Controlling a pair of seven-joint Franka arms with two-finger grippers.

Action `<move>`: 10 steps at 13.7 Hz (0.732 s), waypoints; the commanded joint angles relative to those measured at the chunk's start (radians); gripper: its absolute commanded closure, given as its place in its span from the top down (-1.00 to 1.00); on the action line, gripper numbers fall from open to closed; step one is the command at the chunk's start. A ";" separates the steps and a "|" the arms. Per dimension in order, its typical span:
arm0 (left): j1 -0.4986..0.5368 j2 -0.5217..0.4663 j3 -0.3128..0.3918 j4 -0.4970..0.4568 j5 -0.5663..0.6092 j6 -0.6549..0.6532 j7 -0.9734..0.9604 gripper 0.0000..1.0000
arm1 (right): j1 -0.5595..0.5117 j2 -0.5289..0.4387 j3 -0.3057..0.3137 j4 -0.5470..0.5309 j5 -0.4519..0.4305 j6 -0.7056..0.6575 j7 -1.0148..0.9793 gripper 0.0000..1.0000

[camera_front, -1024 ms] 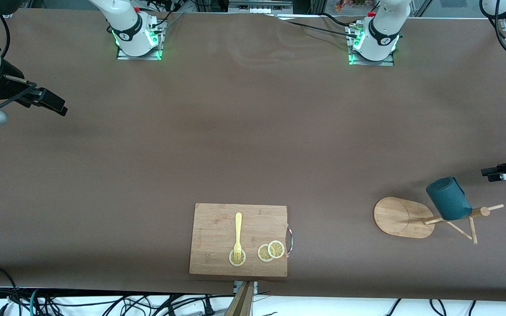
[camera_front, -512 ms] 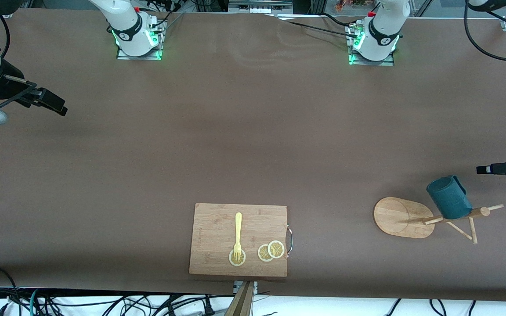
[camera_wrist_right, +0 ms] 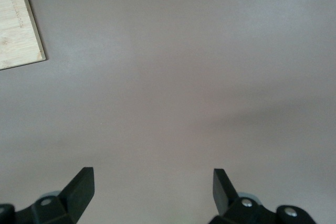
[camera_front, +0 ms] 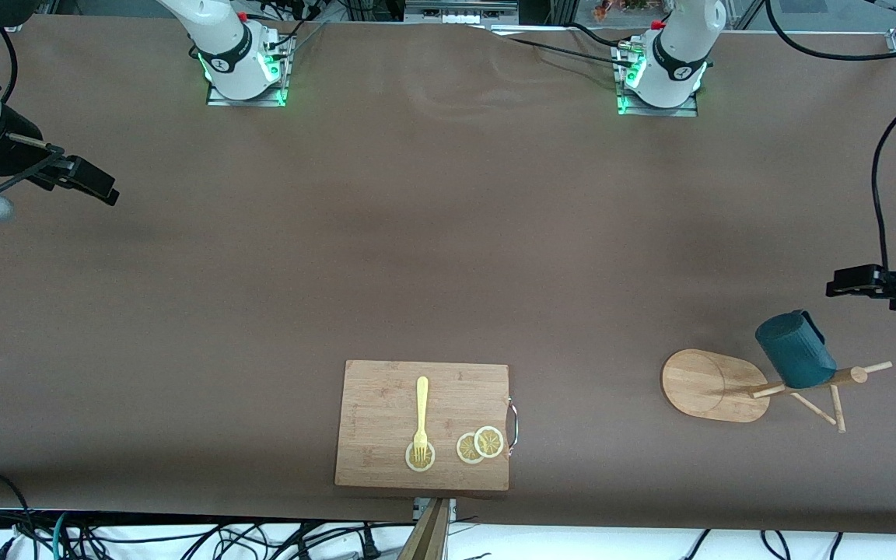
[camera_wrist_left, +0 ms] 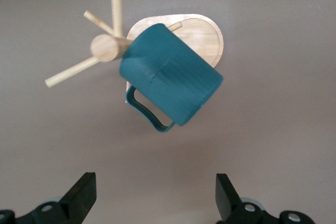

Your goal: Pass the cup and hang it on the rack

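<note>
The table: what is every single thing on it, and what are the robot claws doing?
dark teal mug: one, teal, hung on the rack, free of both claws
light bamboo mug rack: one, pale wood, toward the left arm's end
rectangular bamboo cutting board: one, pale wood, near the front camera
yellow plastic fork: one, yellow, on the board, tines on a slice
lemon slices: three, yellow, on the board
brown table: one
left claw: open, empty, above the table beside the mug
right claw: open, empty, waiting at the right arm's end
</note>
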 commanded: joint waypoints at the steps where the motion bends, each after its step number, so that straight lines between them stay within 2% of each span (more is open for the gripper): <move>1: -0.080 -0.039 0.014 -0.022 0.070 0.009 0.008 1.00 | -0.012 0.004 0.005 0.014 0.017 -0.016 0.008 1.00; 6: -0.175 -0.062 0.012 -0.023 0.074 -0.008 -0.055 1.00 | -0.012 0.004 0.005 0.016 0.017 -0.007 0.008 1.00; 10: -0.180 -0.078 0.011 -0.025 0.055 -0.021 -0.047 1.00 | -0.012 0.004 0.007 0.016 0.017 -0.005 0.008 0.99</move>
